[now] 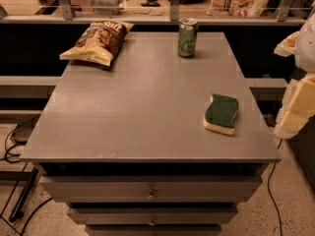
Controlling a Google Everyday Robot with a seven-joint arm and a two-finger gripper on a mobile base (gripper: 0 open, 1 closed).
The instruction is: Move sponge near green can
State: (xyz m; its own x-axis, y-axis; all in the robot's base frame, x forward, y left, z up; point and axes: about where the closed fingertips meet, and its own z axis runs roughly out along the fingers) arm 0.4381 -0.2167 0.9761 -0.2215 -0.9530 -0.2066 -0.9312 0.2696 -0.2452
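The sponge [221,113], dark green on top over pale yellow foam, lies flat near the right edge of the grey table [138,107]. The green can [187,37] stands upright at the table's far edge, right of centre, well behind the sponge. My gripper [298,102], pale yellow and padded, hangs at the frame's right edge, off the table and to the right of the sponge, apart from it and holding nothing that I can see.
A brown-and-yellow chip bag [98,41] lies at the table's far left corner. Drawers [151,195] sit below the table's front edge. A counter with metal rails [172,4] runs behind. Cables [15,141] trail on the floor at left.
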